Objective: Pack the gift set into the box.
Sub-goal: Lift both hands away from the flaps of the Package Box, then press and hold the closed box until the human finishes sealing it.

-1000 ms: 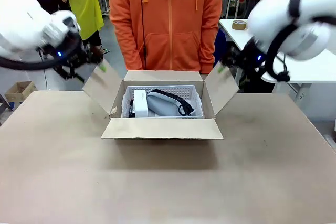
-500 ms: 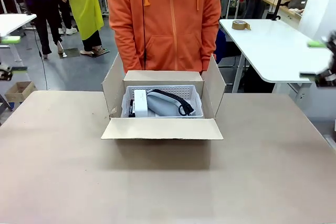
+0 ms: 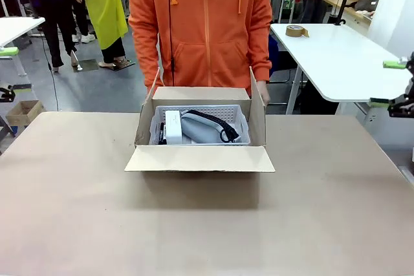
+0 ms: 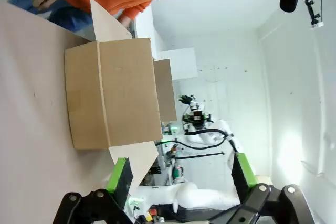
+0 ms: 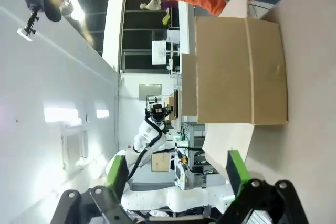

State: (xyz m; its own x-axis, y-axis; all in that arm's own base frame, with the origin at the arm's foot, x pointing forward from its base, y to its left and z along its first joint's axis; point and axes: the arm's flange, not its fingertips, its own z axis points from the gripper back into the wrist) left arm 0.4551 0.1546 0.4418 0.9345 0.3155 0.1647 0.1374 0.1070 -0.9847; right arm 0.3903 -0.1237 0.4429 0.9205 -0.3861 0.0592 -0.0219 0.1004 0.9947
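Matt cardboard box (image 3: 200, 158); pack (image 3: 228, 114) perhaps plastic

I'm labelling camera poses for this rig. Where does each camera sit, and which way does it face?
Front view: between the arms, facing the person across the table; box central, left gripper and right gripper at the picture's edges.
Left wrist view: on the left wrist, rolled sideways, looking past its open fingers at the box's side.
Right wrist view: mirrored, past its own open fingers.
All views share the box.
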